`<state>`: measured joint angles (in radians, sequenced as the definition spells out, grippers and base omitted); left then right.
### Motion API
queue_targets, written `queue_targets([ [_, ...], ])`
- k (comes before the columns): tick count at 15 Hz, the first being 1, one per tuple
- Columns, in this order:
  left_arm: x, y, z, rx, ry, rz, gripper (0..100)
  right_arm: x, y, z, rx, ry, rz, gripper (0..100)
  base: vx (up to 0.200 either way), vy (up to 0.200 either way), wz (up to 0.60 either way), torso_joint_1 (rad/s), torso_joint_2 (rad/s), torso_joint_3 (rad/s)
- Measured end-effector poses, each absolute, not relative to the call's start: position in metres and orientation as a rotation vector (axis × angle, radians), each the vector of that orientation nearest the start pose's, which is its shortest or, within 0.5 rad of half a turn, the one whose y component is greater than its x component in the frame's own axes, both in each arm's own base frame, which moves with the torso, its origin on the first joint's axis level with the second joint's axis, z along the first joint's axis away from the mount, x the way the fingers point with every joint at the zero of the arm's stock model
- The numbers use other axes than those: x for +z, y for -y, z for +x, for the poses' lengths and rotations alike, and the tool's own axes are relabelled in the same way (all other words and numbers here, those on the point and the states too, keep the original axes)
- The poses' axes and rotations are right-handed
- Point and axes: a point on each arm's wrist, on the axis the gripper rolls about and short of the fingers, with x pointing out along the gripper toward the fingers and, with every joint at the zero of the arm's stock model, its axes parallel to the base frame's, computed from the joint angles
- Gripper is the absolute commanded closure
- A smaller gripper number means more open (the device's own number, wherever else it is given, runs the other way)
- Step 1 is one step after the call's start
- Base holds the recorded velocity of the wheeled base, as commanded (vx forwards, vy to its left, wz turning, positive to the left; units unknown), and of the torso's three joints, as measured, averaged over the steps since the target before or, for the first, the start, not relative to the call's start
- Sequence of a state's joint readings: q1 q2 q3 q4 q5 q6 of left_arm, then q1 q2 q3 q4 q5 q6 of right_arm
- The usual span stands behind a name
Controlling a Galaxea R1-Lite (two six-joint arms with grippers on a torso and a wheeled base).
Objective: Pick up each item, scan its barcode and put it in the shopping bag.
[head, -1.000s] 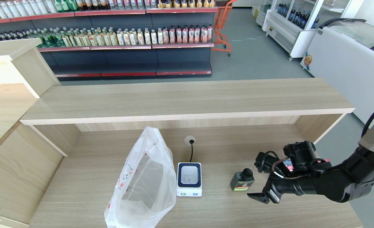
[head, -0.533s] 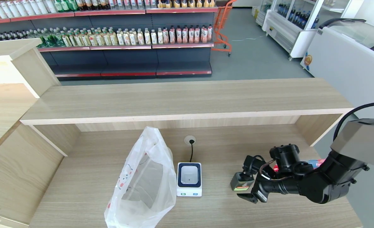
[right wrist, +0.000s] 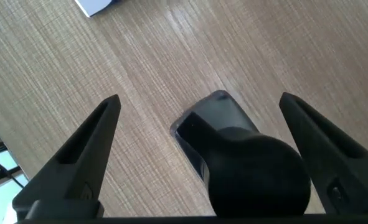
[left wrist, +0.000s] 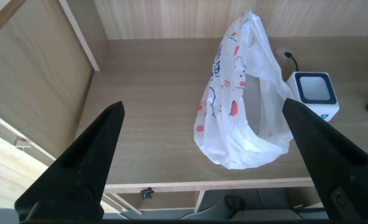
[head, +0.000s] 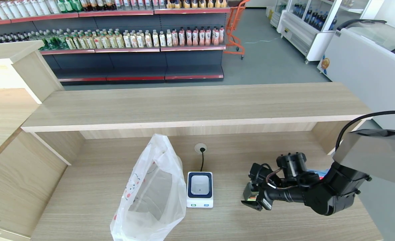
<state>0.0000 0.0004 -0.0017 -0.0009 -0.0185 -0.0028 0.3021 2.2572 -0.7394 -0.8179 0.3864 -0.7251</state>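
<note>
A small dark bottle [head: 247, 192] with a round black cap stands on the wooden counter [head: 93, 187], right of the white barcode scanner [head: 200, 189]. My right gripper [head: 253, 198] is open, and its fingers straddle the bottle. From the right wrist, the bottle [right wrist: 233, 155] sits between the two spread fingers [right wrist: 78, 168]. A translucent white shopping bag [head: 150, 194] with red print stands open left of the scanner. My left gripper [left wrist: 202, 168] hangs open and holds nothing, high above the bag [left wrist: 243, 106] and scanner [left wrist: 314, 92].
A raised shelf [head: 197, 103] runs along the back of the counter, with wooden side walls at both ends. The scanner's cable [head: 202, 159] runs to a round outlet behind it. A blue and red item [head: 319, 173] lies partly hidden behind my right arm.
My right arm has moved left and down to the dark bottle, and its open fingers now flank the bottle. The bag, the scanner and the bottle have stayed put.
</note>
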Motion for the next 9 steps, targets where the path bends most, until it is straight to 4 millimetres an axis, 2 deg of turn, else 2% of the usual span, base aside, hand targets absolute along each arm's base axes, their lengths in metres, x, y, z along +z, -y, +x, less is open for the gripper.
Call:
queue_targets([
  [6,0.0761,0.0004,-0.0229,-0.019,0.003,-0.003,0,-0.0108,-0.1159,0.3335,0.906,-0.447,-0.634,100,0.0,0.0,0.0,0.0,0.0,0.0],
  [9,0.076,0.0004,-0.0229,-0.018,0.002,-0.003,0,-0.0064,-0.1151,0.3306,0.899,-0.453,-0.616,100,0.0,0.0,0.0,0.0,0.0,0.0],
])
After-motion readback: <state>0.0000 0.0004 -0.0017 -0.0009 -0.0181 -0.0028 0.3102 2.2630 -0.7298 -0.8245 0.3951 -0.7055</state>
